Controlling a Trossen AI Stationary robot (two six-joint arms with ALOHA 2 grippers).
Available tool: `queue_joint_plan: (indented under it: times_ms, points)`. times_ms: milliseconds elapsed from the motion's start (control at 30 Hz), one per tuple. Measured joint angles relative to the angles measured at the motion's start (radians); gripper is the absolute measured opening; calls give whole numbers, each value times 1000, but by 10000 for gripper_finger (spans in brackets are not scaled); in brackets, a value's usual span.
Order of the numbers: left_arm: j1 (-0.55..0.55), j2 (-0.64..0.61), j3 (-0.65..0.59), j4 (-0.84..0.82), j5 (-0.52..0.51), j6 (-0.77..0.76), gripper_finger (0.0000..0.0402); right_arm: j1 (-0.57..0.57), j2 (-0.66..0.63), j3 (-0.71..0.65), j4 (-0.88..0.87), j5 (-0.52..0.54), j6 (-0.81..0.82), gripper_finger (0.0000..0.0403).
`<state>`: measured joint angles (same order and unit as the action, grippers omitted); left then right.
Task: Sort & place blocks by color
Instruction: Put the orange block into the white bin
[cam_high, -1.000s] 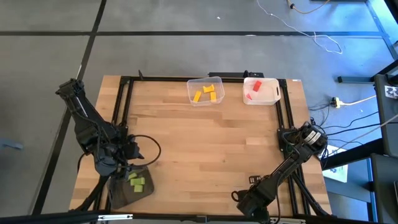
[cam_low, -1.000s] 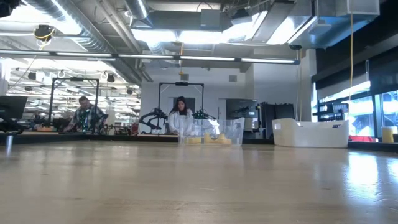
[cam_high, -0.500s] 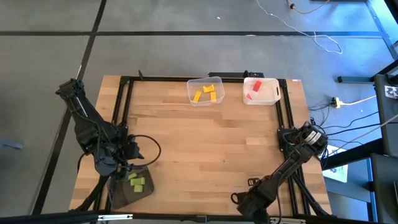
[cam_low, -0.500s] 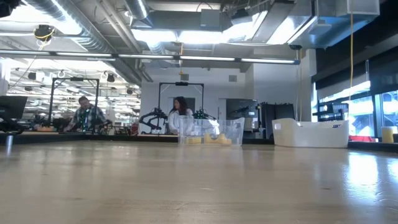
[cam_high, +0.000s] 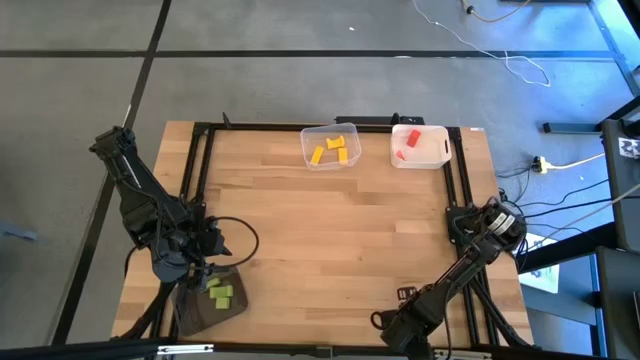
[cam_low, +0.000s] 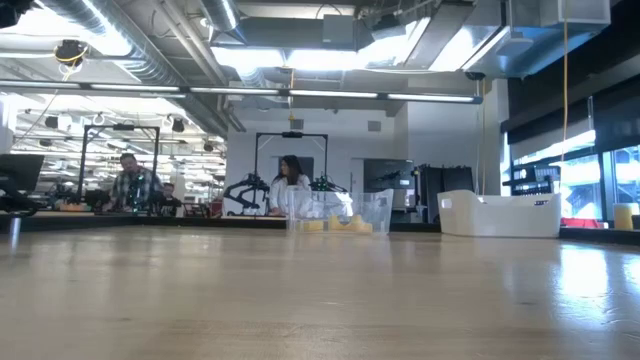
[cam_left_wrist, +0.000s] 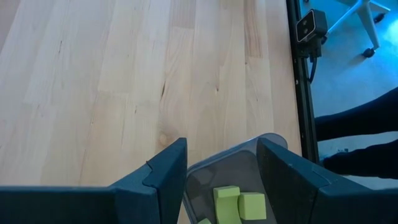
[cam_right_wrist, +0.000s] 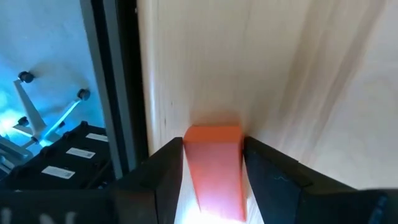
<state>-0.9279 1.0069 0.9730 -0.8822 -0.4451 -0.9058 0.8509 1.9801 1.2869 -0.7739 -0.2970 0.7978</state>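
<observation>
Fingers (cam_right_wrist: 163, 177) of the right gripper (cam_high: 388, 322) are open around a red block (cam_right_wrist: 212, 163), one finger on each side. Over the last second that gripper has slid a little along the near edge of the table (cam_high: 330, 230) toward the left; nothing else on the table has moved. Read: the last loose block is between the open fingers but not yet grasped or delivered, since the white bin (cam_high: 440, 150) that holds the reds sits at the far edge, well apart from the gripper, so a carry and a drop are probably still to come. The left gripper (cam_left_wrist: 222, 149) hasn't budged; it hangs over the dark bin (cam_high: 200, 308) at the near left corner, fingers spread and holding nothing, the bin's rim and the green blocks (cam_left_wrist: 239, 204) showing between them. Counts from the high view: three yellow blocks (cam_high: 336, 143) in the clear bin (cam_high: 305, 150). Red blocks (cam_high: 411, 138) in the white bin look like two, though it's hard to be sure. Greens in the dark bin look like three — two plain in the left wrist view, a third only a sliver. Add the red one between the right fingers and that's nine. No other block lies loose on the wood.
</observation>
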Motion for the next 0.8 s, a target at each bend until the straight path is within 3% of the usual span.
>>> queue_joint_plan:
  times_ms: [300,567,800]
  points:
    - [0,0,0,0,0,0,183,1,34,6,-17,48,-41,171]
    - [0,0,0,0,-23,0,183,-10,34,6,-49,56,-11,121]
    - [0,0,0,0,-67,2,183,-50,36,27,-178,115,30,121]
